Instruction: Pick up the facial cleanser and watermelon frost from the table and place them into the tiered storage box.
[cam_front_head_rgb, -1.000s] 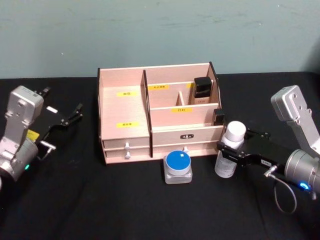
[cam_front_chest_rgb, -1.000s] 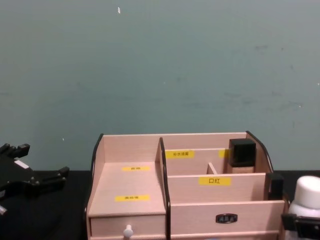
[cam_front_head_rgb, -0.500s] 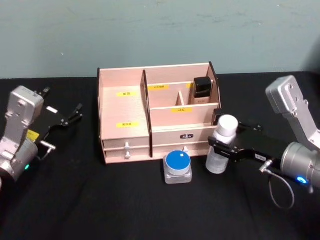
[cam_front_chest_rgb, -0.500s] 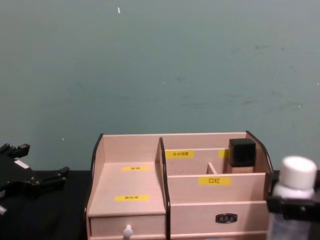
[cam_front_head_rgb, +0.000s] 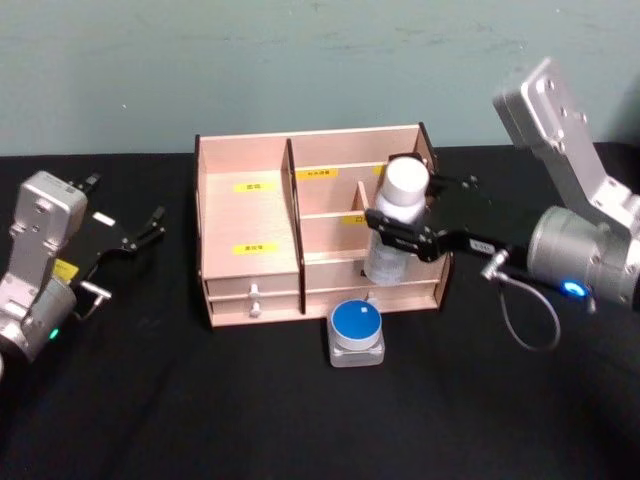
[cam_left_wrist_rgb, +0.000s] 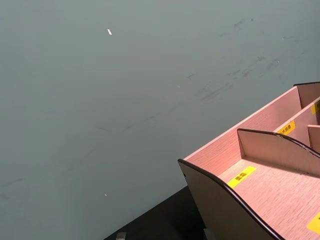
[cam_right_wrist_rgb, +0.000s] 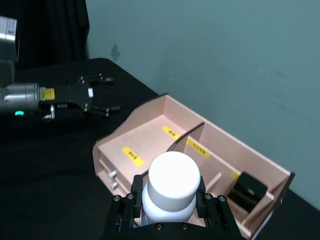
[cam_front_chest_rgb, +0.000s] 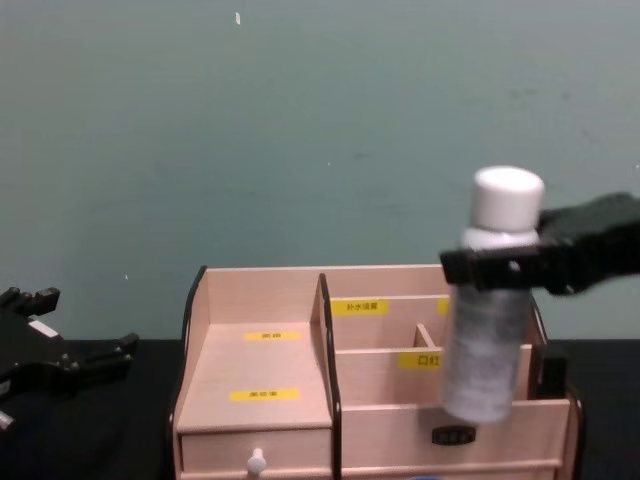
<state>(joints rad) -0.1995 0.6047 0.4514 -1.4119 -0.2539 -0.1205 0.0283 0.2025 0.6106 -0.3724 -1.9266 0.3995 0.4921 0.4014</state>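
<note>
Now the carrying step is in hand. The right pincer (cam_front_head_rgb: 399, 229) pinches a white-capped bottle (cam_front_head_rgb: 384, 262) just under the cap, one finger on each side, and holds it upright in the air, off the table (cam_front_head_rgb: 200, 400). I take this bottle for the facial cleanser, though no label on it can be read. In the chest view it hangs before the right half of the tiered storage box (cam_front_head_rgb: 245, 160), with its bottom about level with the top of the front wall. Whether it is already over a compartment or a little in front of the box, I cannot tell for sure.

A blue-lidded jar (cam_front_head_rgb: 356, 330), perhaps the watermelon frost, stands on the table just before the drawers and is not yet picked up. So about half of the task is left after this bottle.

The left pincer (cam_front_head_rgb: 152, 225) is parked on the left side, well apart from the box, with its fingers spread and nothing between them.

For the next move, I think the right arm must bring the bottle fully above a free compartment on the right side and lower it straight. At the back right corner a black-capped item (cam_right_wrist_rgb: 247, 189) stands already, and the dividers are close together, so the bottle should stay upright and clear of these. Only when the bottom rests inside should the fingers let go.
</note>
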